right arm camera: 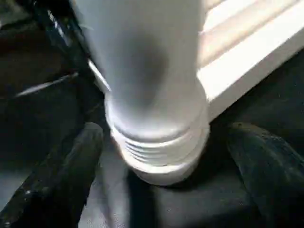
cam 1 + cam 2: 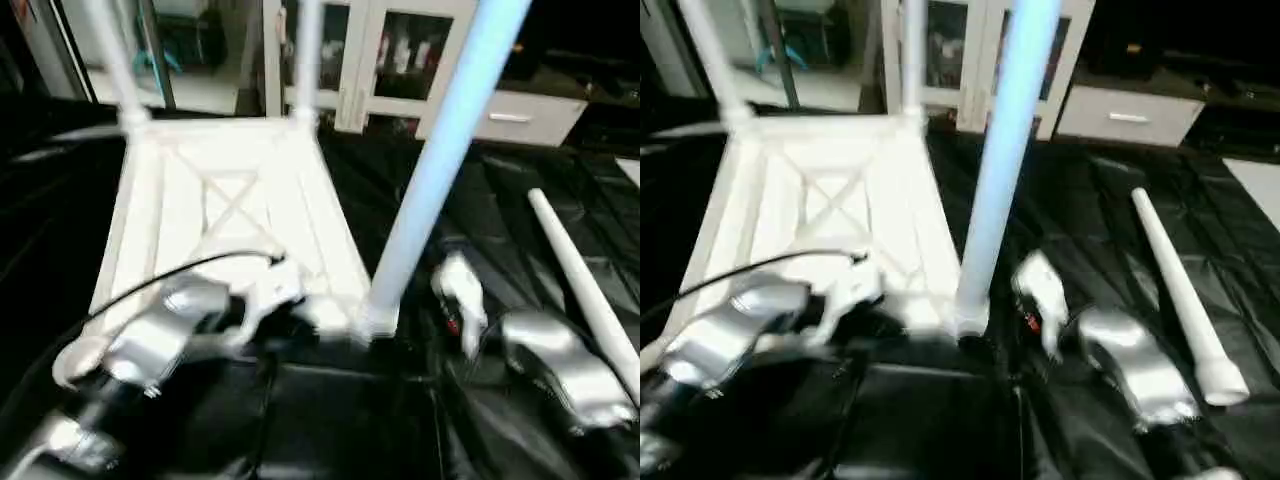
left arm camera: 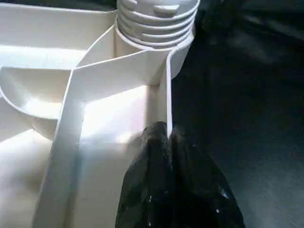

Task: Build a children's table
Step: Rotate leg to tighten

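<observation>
The children's table top [image 2: 230, 215] lies underside-up on black sheeting [image 2: 940, 420], three legs standing in its corner sockets. The left end effector [image 3: 168, 142] pinches the top's rim; the right end effector [image 1: 161, 156], open, flanks the near leg [image 2: 430, 170] at its threaded base. Light, stiff, slick plastic, probably best held low. A fourth leg [image 2: 1175, 290] lies beyond that leg; a cabinet [image 2: 400, 60] stands behind.

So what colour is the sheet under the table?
Black and shiny. The sheet shows best in the right eye view, beside the loose leg.
</observation>
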### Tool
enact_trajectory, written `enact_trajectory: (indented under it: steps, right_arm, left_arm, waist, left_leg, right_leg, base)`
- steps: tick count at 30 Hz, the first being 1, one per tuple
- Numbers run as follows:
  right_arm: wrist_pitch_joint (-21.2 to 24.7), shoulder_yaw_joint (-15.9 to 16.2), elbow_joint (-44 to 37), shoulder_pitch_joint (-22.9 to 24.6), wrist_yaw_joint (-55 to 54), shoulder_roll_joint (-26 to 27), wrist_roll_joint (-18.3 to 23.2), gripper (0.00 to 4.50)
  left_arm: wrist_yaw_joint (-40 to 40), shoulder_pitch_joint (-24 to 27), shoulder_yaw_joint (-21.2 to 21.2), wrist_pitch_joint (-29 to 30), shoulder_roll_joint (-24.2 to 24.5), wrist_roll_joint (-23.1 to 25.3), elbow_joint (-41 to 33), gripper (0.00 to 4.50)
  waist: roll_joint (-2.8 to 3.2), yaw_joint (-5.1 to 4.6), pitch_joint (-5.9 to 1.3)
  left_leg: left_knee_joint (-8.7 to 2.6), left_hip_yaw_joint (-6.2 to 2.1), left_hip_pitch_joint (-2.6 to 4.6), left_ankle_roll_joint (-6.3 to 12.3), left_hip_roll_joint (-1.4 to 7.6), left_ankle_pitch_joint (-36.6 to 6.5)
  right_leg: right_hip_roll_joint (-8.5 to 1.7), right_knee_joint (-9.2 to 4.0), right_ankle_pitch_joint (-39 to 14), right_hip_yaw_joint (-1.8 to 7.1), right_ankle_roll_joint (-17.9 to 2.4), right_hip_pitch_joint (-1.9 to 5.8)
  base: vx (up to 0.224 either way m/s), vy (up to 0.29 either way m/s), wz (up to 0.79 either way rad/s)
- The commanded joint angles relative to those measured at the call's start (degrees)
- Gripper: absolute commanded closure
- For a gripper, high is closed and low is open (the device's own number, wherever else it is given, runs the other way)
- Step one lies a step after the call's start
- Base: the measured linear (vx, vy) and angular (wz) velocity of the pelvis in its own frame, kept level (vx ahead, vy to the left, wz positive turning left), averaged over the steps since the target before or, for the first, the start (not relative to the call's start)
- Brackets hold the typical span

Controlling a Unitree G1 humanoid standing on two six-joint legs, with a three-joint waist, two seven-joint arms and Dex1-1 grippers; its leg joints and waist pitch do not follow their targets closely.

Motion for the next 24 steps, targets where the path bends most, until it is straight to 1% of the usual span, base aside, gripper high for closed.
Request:
enact_trajectory:
  steps: [1,2,4,6,7,8,10,12,13,14,16,17,18,19,20,21,22,24]
  right_arm:
    - [0.3,0.7,-1.5,-1.0,1.9,-0.5,0.2,0.06]
    - [0.1,1.0,-1.4,-1.2,2.2,-0.5,0.0,0.06]
    - [-0.2,1.2,-1.5,-1.6,2.3,-0.5,-0.3,0.06]
    - [0.1,1.5,-1.7,-2.0,2.6,-0.6,-0.1,0.06]
    - [0.1,1.7,-1.8,-2.1,2.9,-0.6,0.0,0.06]
    - [0.3,2.2,-2.2,-2.2,4.2,-1.2,0.6,0.06]
    - [0.3,2.2,-2.2,-2.2,4.2,-1.2,0.6,0.06]
    - [0.1,2.2,-2.2,-2.1,4.9,-1.5,0.5,0.06]
    - [0.1,2.2,-2.2,-2.1,4.9,-1.5,0.5,0.06]
    - [0.0,2.2,-2.0,-2.0,5.1,-1.5,0.3,0.32]
    - [-0.1,2.1,-1.9,-2.0,5.2,-1.5,0.3,0.40]
    - [-0.1,2.1,-1.8,-2.0,5.4,-1.5,0.2,0.57]
    - [-0.1,2.2,-1.5,-1.9,5.9,-1.6,0.1,0.57]
    - [-0.1,2.2,-1.5,-1.9,5.9,-1.6,0.0,0.78]
    - [-0.1,2.2,-1.4,-1.9,6.0,-1.6,0.0,0.82]
    - [-0.1,2.3,-1.4,-1.8,6.1,-1.7,0.0,0.89]
    - [-0.2,2.3,-1.4,-1.8,6.1,-1.7,0.0,0.89]
    - [-0.3,2.4,-1.4,-1.7,6.2,-1.8,0.0,1.22]
  left_arm:
    - [-3.3,0.3,-4.3,0.3,-0.7,-0.3,-1.0,4.50]
    - [-3.8,0.2,-4.8,0.3,-0.5,-0.2,-1.1,4.50]
    - [-3.8,0.2,-4.9,0.2,-0.4,0.1,-1.1,4.50]
    - [-3.7,0.2,-5.1,0.0,-0.4,0.2,-1.1,4.50]
    - [-3.6,0.2,-5.1,0.0,-0.4,0.3,-1.1,4.50]
    - [-3.7,0.3,-5.0,0.2,-0.3,0.3,-1.4,4.50]
    - [-3.7,0.3,-5.0,0.2,-0.2,0.3,-1.5,4.50]
    - [-3.8,0.4,-5.0,0.3,-0.1,0.3,-1.7,4.50]
    - [-3.8,0.4,-5.0,0.3,-0.1,0.3,-1.7,4.50]
    - [-3.9,0.4,-5.0,0.3,0.0,0.4,-1.7,4.50]
    - [-3.9,0.4,-5.0,0.3,0.0,0.4,-1.7,4.50]
    - [-3.9,0.4,-5.0,0.4,0.0,0.4,-1.7,4.50]
    - [-3.9,0.4,-5.1,0.4,0.1,0.4,-1.7,4.50]
    - [-3.9,0.4,-5.1,0.4,0.1,0.4,-1.6,4.50]
    - [-3.8,0.4,-5.2,0.4,0.1,0.4,-1.6,4.50]
    - [-3.8,0.4,-5.2,0.4,0.2,0.5,-1.6,4.50]
    - [-3.8,0.4,-5.2,0.4,0.2,0.5,-1.6,4.50]
    - [-3.8,0.4,-5.3,0.4,0.2,0.5,-1.6,4.50]
  waist:
    - [0.34,-0.11,-3.18]
    - [0.34,0.04,-3.11]
    - [0.30,0.15,-3.00]
    - [0.24,0.17,-3.05]
    - [0.02,0.23,-3.08]
    - [0.09,0.29,-3.12]
    - [0.12,0.43,-3.21]
    - [-0.05,0.47,-3.30]
    - [-0.02,0.50,-3.32]
    - [-0.01,0.51,-3.37]
    - [0.00,0.51,-3.40]
    - [0.03,0.53,-3.40]
    - [-0.01,0.53,-3.38]
    - [0.01,0.54,-3.38]
    - [0.01,0.54,-3.38]
    - [0.13,0.52,-3.40]
    - [0.09,0.52,-3.39]
    - [0.10,0.54,-3.44]
  left_leg:
    - [-4.22,-1.61,1.29,2.13,3.85,-12.0]
    - [-4.32,-1.65,1.51,1.35,3.91,-13.2]
    - [-4.40,-1.67,1.60,0.81,3.90,-14.3]
    - [-4.47,-1.77,1.66,0.02,3.89,-15.3]
    - [-4.42,-1.78,1.63,0.10,3.85,-14.9]
    - [-4.37,-1.75,1.60,0.24,3.85,-14.5]
    - [-4.31,-1.73,1.60,0.48,3.86,-13.6]
    - [-4.26,-1.74,1.38,0.77,3.81,-12.4]
    - [-4.23,-1.74,1.36,0.85,3.80,-12.0]
    - [-4.15,-1.69,1.36,1.01,3.76,-11.5]
    - [-4.09,-1.67,1.35,1.21,3.75,-11.2]
    - [-4.08,-1.65,1.38,1.30,3.74,-11.2]
    - [-4.05,-1.64,1.36,1.35,3.72,-11.4]
    - [-4.08,-1.68,1.36,1.32,3.75,-11.6]
    - [-4.10,-1.68,1.39,1.31,3.77,-11.6]
    - [-4.07,-1.67,1.41,1.21,3.75,-11.7]
    - [-4.07,-1.67,1.42,1.17,3.74,-11.7]
    - [-4.05,-1.69,1.40,1.18,3.75,-11.4]
  right_leg:
    - [-4.86,-4.01,-10.4,2.75,-13.2,2.04]
    - [-4.90,-4.18,-12.5,2.76,-12.9,1.94]
    - [-4.92,-4.33,-14.2,2.79,-12.6,1.90]
    - [-5.04,-4.51,-16.4,2.81,-11.7,1.94]
    - [-5.06,-4.45,-16.4,2.83,-11.5,1.94]
    - [-5.05,-4.43,-16.0,2.85,-11.3,1.94]
    - [-5.00,-4.28,-14.6,2.82,-11.5,1.97]
    - [-4.96,-4.05,-12.9,2.75,-11.8,2.16]
    - [-4.97,-3.98,-12.5,2.74,-11.9,2.20]
    - [-4.93,-3.91,-11.6,2.73,-12.1,2.21]
    - [-4.93,-3.84,-11.1,2.71,-12.3,2.25]
    - [-4.91,-3.85,-11.0,2.70,-12.4,2.21]
    - [-4.95,-3.89,-11.3,2.72,-12.4,2.25]
    - [-4.95,-3.89,-11.8,2.70,-12.4,2.27]
    - [-4.96,-3.91,-11.8,2.70,-12.3,2.26]
    - [-4.91,-3.93,-11.7,2.71,-12.4,2.24]
    - [-4.90,-3.91,-11.7,2.71,-12.4,2.24]
    - [-4.92,-3.82,-11.2,2.69,-12.6,2.31]
  base:
    - [0.000,0.000,0.00]
    - [0.000,0.000,0.00]
    - [0.000,0.000,0.00]
    - [0.000,0.000,0.00]
    - [0.000,0.000,0.00]
    - [0.000,0.000,0.00]
    - [0.000,0.000,0.00]
    - [0.000,0.000,0.00]
    - [0.000,0.000,0.00]
    - [0.000,0.000,0.00]
    - [0.000,0.000,0.00]
    - [0.000,0.000,0.00]
    - [0.000,0.000,0.00]
    - [0.000,0.000,0.00]
    - [0.000,0.000,0.00]
    - [0.000,0.000,0.00]
    - [0.000,0.000,0.00]
    - [0.000,0.000,0.00]
